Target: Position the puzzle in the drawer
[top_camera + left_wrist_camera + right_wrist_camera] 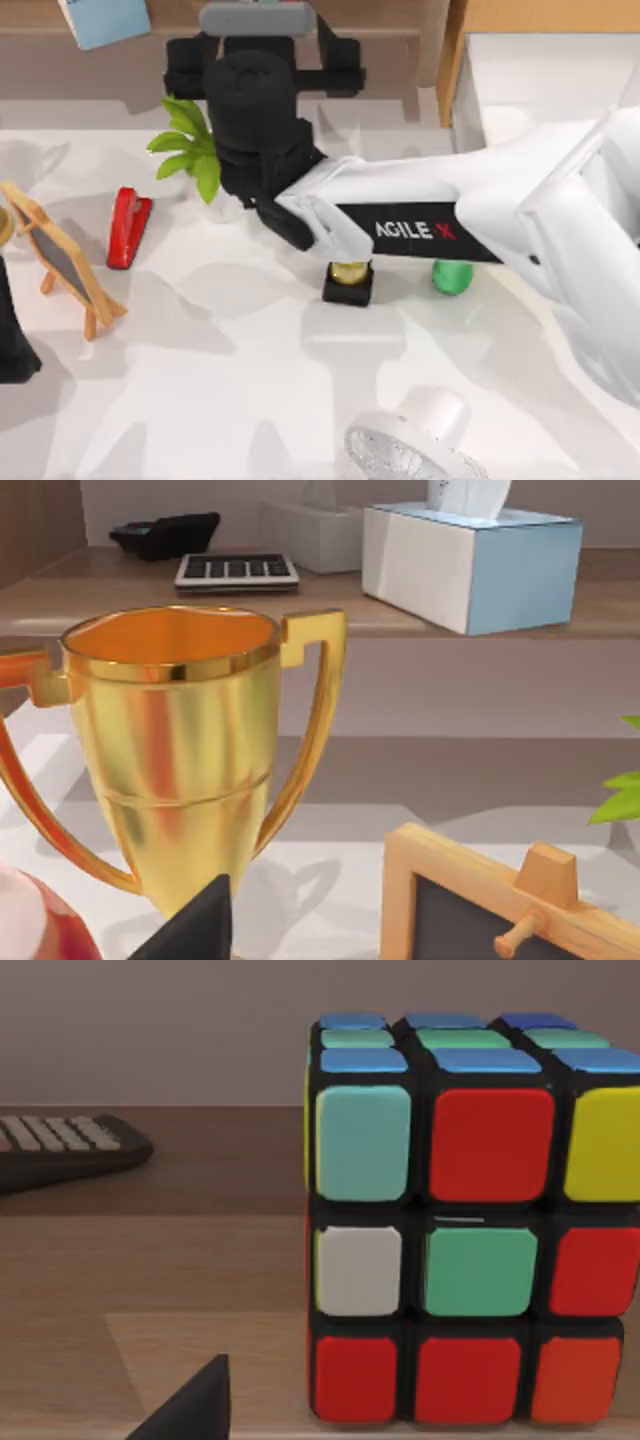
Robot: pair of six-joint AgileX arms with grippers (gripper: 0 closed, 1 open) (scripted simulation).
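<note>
The right gripper [262,100] hovers at the brown shelf [200,1260], facing the puzzle [470,1230], which sits on the shelf board close ahead. Whether its fingers are open or closed cannot be told. Centre the fingers on opposite cube faces before closing. Keep clear of the remote [60,1145] alongside. The drawer [530,70] lies open at the table's right. The left gripper idles near the trophy [175,750].

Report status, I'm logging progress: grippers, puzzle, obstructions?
Right gripper up at the brown shelf, facing puzzle. Left arm parked at table's left. Drawer at right.
</note>
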